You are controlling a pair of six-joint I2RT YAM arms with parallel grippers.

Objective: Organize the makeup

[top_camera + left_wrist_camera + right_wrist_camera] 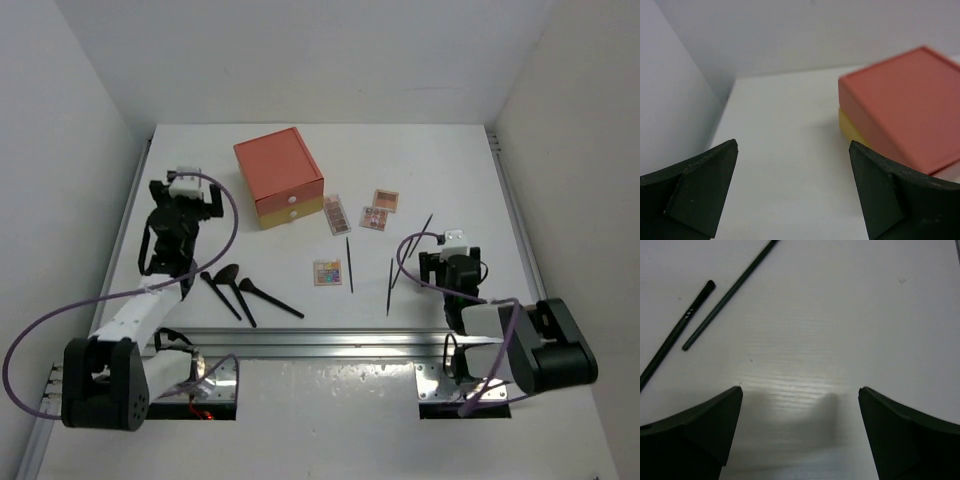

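white table (420, 160) is carrying everything. the orange box (278, 172) with its yellow drawer (292, 210) is sitting far centre-left. the left gripper (792, 147) is hovering just left of the box, jaws spread wide, nothing between them. the right gripper (800, 392) is hanging low over bare table at the right, jaws likewise wide apart and holding nothing.

the makeup is lying loose on the table, nearer us than the box. black brushes (240, 292) are fanning out at near left. pink and brown palettes (337, 213) are lying just right of the box, and a mixed-colour palette (327, 271) nearer the middle. thin dark sticks (349, 264) are scattering from the centre toward the right gripper.

we are judging the sorting as not begun: nothing is grouped, nothing gripped. the likely next move is the right arm picking a stick, since two are lying ahead and to the left of its fingers in the wrist view. they are thin and flat on the table, so the tips are needing to come right down and straddle one squarely.

one stick is carrying a small white marking (686, 315); we are not managing to read it.
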